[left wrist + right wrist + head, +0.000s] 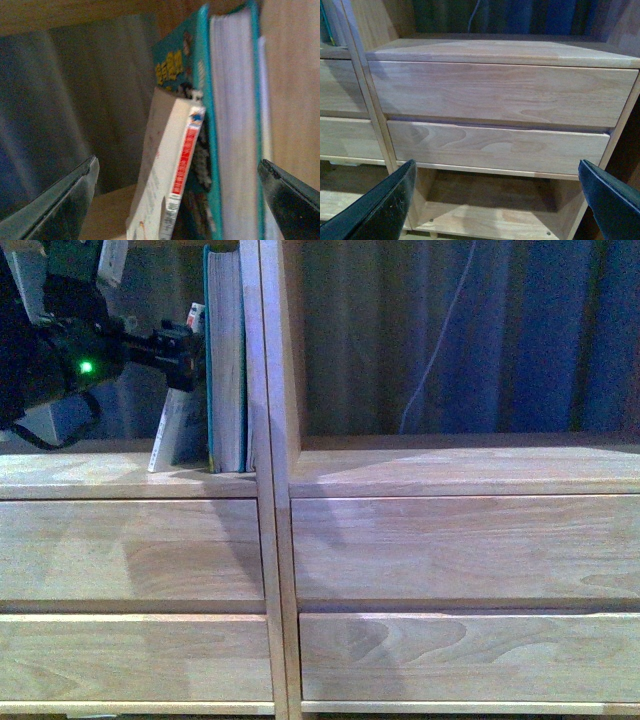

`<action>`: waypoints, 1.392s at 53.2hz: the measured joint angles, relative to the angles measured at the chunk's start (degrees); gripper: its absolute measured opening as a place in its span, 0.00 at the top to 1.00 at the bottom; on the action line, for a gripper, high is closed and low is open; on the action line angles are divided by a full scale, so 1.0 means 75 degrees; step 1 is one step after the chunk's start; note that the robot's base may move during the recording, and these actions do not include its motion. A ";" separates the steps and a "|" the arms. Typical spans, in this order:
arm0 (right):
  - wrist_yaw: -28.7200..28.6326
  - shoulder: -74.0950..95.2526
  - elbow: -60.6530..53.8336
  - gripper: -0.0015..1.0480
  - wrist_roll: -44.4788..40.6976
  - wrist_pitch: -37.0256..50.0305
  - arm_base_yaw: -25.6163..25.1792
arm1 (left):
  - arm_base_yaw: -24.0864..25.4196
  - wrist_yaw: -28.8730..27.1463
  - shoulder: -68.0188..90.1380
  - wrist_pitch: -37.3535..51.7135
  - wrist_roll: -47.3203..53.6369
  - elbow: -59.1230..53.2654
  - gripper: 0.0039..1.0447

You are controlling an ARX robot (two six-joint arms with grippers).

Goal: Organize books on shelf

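Right now the left pincer, jaws spread wide, faces the paperback leaning at one o'clock against the upright hardback. Push gently near its top, squaring it upright. Right pincer hangs open too.

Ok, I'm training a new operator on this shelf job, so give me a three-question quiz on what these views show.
1. True or false: the thin paperback stands perfectly upright in its compartment.
2. Which compartment of the shelf holds the teal hardback? A) left column B) right column C) a drawer
3. Fill in: the left gripper is ____, with both books between its fingers in the wrist view.

Key:
1. False; it tilts, its top leaning against the teal hardback.
2. A; it stands against the central divider.
3. Open. The right gripper is open too, facing the drawer fronts.
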 joint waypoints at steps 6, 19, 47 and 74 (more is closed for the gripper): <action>0.0000 0.0000 0.0000 0.07 0.0000 0.0000 0.0000 | -0.0137 -0.0114 -0.1145 0.0012 -0.0236 -0.1201 0.07; 0.0000 0.0000 0.0000 0.07 0.0000 0.0000 0.0000 | -0.0230 -0.1000 -0.4395 -0.0536 -0.0481 -0.4345 0.07; 0.0003 0.0000 0.0000 0.07 0.0000 0.0000 0.0000 | -0.2652 -0.6018 -1.1695 -0.4243 0.0143 -0.8457 0.07; 0.0003 -0.0003 0.0000 0.07 0.0000 0.0000 0.0000 | -0.1734 -0.4596 -1.4245 -0.6341 -0.1174 -1.0343 0.73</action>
